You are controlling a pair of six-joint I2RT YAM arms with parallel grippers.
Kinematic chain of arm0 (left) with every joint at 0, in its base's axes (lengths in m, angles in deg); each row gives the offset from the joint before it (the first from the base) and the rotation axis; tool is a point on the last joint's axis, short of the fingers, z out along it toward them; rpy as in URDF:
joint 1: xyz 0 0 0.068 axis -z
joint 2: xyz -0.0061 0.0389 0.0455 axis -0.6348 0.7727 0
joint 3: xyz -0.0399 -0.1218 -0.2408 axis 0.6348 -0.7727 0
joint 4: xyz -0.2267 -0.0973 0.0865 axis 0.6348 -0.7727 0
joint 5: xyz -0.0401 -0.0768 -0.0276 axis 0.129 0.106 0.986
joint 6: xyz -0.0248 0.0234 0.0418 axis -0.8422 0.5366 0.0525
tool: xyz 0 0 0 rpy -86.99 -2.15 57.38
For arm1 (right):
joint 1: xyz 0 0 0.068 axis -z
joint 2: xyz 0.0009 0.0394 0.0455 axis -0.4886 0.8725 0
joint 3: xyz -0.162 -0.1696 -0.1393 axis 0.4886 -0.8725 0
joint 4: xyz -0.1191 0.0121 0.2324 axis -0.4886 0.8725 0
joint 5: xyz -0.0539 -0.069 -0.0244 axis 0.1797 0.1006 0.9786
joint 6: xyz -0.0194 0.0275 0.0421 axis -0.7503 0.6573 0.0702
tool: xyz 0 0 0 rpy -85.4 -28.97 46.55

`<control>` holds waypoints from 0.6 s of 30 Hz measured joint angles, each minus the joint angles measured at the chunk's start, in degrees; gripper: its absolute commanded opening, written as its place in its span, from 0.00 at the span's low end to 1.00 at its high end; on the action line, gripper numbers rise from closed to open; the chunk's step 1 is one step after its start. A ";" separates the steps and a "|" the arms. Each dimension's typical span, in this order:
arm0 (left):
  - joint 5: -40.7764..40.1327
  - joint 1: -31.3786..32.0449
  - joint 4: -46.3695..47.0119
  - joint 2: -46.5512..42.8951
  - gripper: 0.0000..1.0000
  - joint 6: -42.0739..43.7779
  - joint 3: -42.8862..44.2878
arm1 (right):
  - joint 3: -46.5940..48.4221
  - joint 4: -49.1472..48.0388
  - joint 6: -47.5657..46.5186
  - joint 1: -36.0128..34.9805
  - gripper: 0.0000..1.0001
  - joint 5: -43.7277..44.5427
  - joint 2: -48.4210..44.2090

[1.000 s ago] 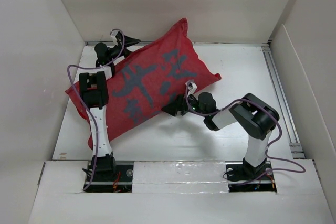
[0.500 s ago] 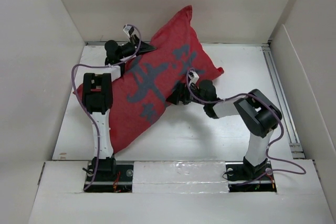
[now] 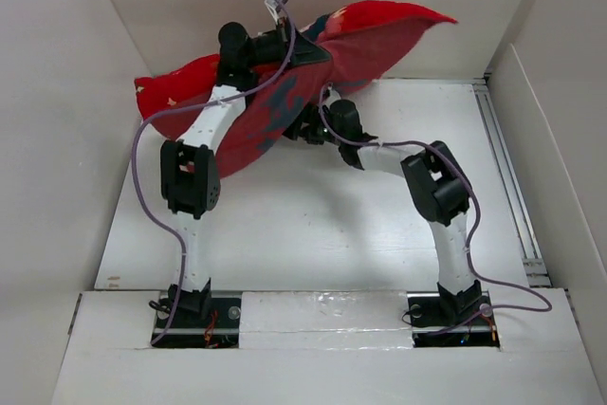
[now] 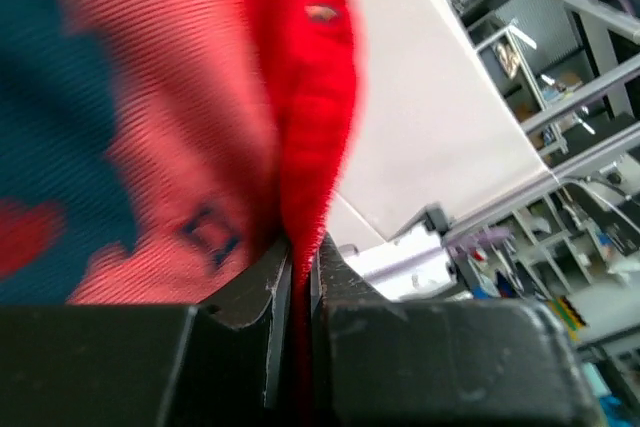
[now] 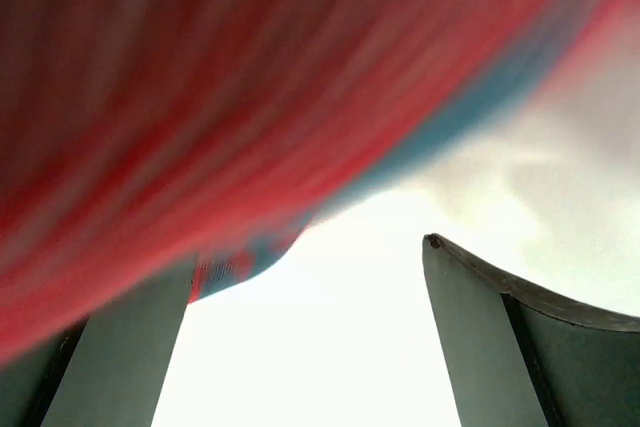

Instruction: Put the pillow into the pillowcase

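Soft, floppy red pillowcase [image 3: 379, 30] hangs pinched at its edge in the closed left gripper [image 4: 300, 247]; right gripper [image 5: 310, 252] gapes empty beneath it

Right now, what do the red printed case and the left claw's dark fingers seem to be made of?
The red printed pillowcase: woven cloth, matte; fine ribbed threads show, and it folds limply. The left claw's dark fingers: probably hard plastic, dull grey-black and scuffed; metal cannot be excluded.
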 measured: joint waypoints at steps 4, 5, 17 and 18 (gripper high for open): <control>-5.05 3.17 -6.05 -12.17 0.00 11.47 -18.01 | 4.46 5.55 -0.46 1.95 1.00 0.39 -0.13; -7.17 3.48 -9.20 -15.50 0.00 15.91 -22.73 | 3.45 5.60 -0.94 2.62 1.00 0.22 -0.37; -25.57 16.63 -17.38 -22.29 0.00 35.54 -47.98 | -37.11 -1.99 4.28 13.31 1.00 -6.56 -20.06; -25.86 17.40 -16.83 -21.88 0.00 35.56 -47.93 | -40.98 -2.05 5.07 14.91 1.00 -6.86 -23.32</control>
